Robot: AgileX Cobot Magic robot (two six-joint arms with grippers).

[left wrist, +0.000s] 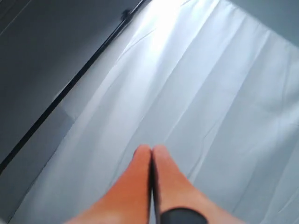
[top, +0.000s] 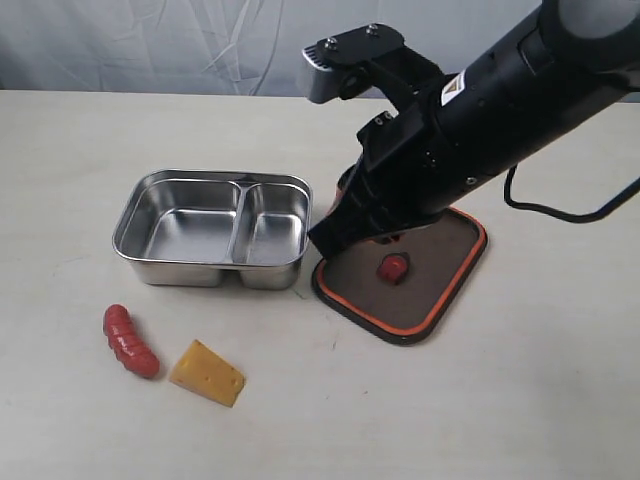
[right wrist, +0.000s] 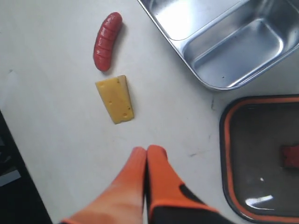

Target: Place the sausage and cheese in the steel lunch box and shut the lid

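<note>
Steel lay bare in both compartments of the steel lunch box, which stood on the table just beside the lid, the two apart, and the lid lay flat with its orange rim showing and its red valve near the middle. The sausage and the cheese rested on the table in front of the box, close together but not touching, and neither was inside. Our right gripper had its orange fingers pressed together on nothing and hung over bare table between the cheese and the lid's corner. Our left gripper was likewise pressed together and empty, pointed at a pale cloth away from the work. We judged that the first step, picking up a food piece, was not yet done. The next move called for spreading the right fingers, shifting over the cheese, the nearer piece, squaring them across its narrow sides, and lowering to pinch it before carrying it to a compartment. The sausage and then the lid would follow.
</note>
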